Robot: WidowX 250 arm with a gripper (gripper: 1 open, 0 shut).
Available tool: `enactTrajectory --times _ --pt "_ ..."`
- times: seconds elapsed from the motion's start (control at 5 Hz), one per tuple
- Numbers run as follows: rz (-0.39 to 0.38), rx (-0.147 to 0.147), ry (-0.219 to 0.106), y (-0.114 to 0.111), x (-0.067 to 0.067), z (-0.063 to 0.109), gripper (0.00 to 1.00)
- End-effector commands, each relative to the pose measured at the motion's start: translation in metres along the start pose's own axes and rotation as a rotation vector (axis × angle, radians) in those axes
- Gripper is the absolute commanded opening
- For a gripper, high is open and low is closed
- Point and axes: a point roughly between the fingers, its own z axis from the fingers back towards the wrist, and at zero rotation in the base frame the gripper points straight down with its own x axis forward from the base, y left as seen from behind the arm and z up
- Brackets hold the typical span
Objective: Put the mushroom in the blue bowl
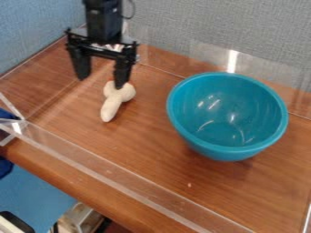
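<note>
Desk (158, 155): brown wood-grain surface, enclosed by clear plastic walls.
Blue bowl (227, 115): upright on desk, right of centre, interior bare.
Tool (101, 71): black, pointing straight down, positioned left of bowl and well apart from it. Jaws spread wide, gripping nothing.
Mushroom (115, 100): lying on its side on desk, left of bowl, apart from it. Cap end toward tool, just below right finger (125, 71); contact with finger cannot be determined.
</note>
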Motion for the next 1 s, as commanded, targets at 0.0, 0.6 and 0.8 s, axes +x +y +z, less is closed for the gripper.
enactTrajectory --times 0.0,0.6,0.8 --pt "0.024 0.012 -0.025 0.007 0.007 -0.001 1.00" --pt "0.091 0.014 -0.023 0.012 0.030 -0.025 1.00" --pt "0.101 0.018 -0.023 0.010 0.036 -0.031 1.00"
